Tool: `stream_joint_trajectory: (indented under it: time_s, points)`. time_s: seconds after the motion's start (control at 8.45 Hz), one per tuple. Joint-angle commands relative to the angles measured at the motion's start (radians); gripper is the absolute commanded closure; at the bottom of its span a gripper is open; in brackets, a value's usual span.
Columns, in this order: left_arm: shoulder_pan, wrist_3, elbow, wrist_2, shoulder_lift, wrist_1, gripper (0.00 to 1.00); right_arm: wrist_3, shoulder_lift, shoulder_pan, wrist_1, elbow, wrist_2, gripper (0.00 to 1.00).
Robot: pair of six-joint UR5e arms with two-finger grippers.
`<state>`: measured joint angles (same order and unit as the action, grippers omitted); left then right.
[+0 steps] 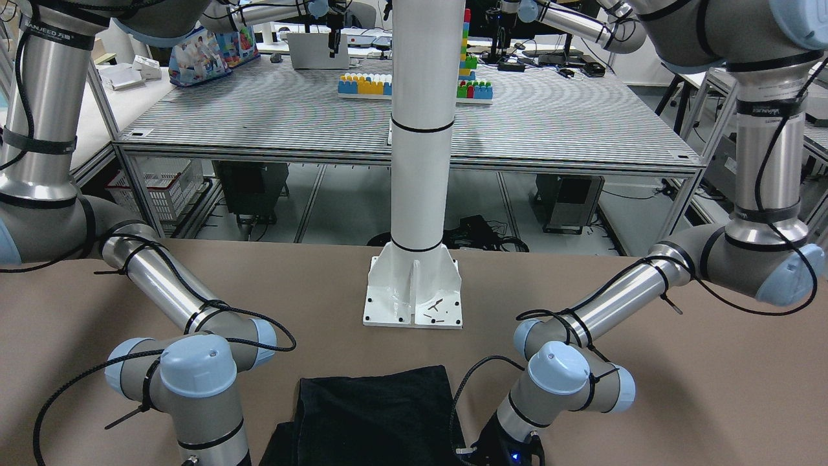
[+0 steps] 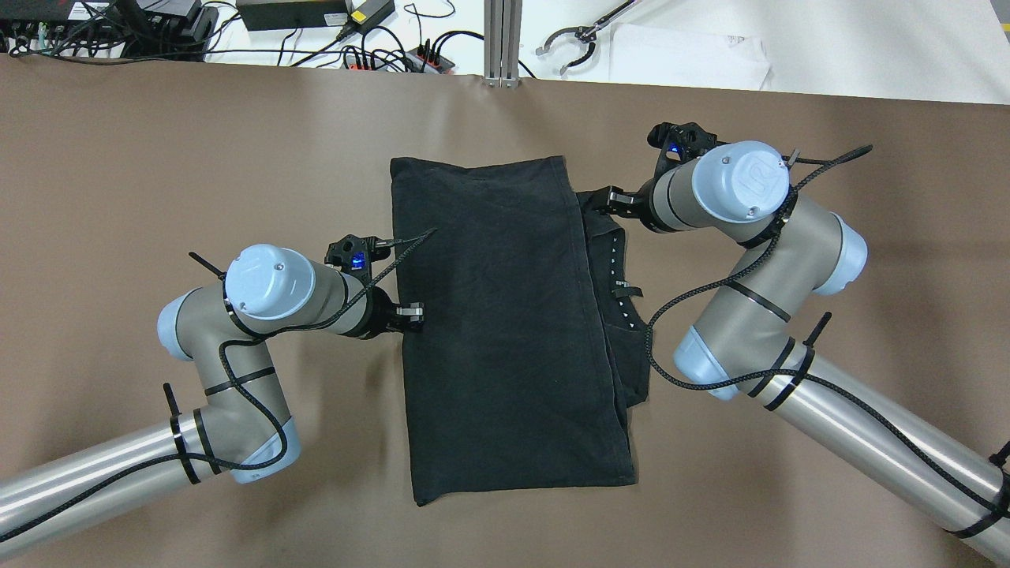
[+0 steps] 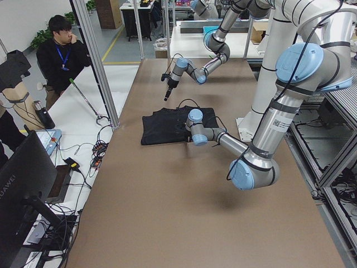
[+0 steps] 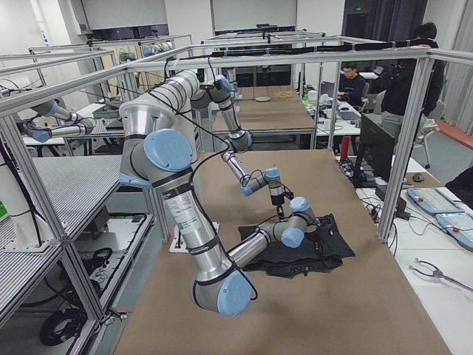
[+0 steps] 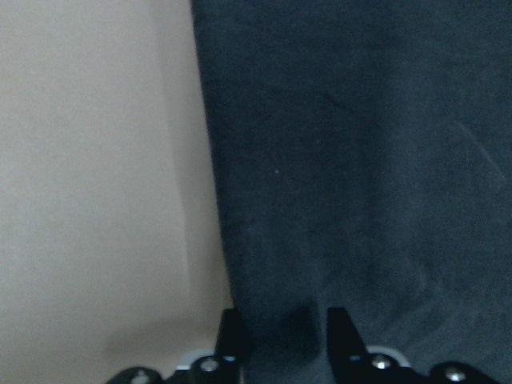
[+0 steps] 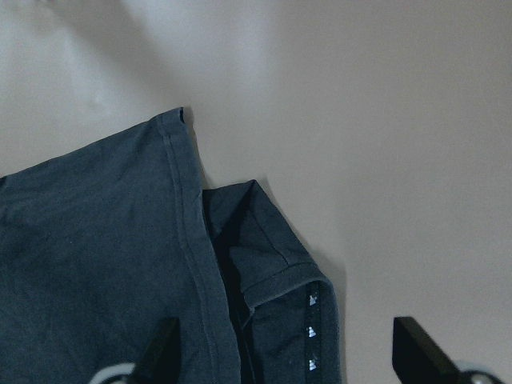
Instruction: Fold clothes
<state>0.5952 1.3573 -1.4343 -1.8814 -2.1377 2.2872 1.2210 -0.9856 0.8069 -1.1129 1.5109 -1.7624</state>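
Black fabric garment (image 2: 505, 315) lies part-folded, left hand (image 5: 284, 332) narrow astride its edge, right hand (image 2: 619, 203) wide over a stray sleeve (image 2: 619, 268) that likely needs tucking next.

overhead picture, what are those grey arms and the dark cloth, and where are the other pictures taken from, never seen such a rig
These are two grey robot arms at a brown table, set to fold clothes. One picture looks down from behind them, one faces them, two look along the table from its ends, two come from wrist cameras. A black folded garment lies flat on the table. The left arm is low at its left edge, jaws narrow at that edge; whether they pinch it I cannot tell. The right arm hangs above the far right corner, jaws wide open, holding nothing.
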Motion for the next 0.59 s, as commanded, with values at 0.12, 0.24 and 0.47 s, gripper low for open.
stream_joint_trajectory:
  time_s: [0.12, 0.24, 0.47]
  points:
    - [0.021, -0.021, -0.069, -0.005, 0.077, 0.0, 1.0, 0.0, -0.005, -0.014, 0.002, 0.0, 0.001, 0.07]
    - [0.05, -0.062, -0.07, -0.014, 0.085, 0.0, 1.0, 0.0, -0.014, -0.037, 0.007, 0.002, 0.001, 0.07]
    - [0.077, -0.115, -0.067, -0.019, 0.093, 0.0, 1.0, 0.002, -0.013, -0.057, 0.01, 0.012, 0.001, 0.07]
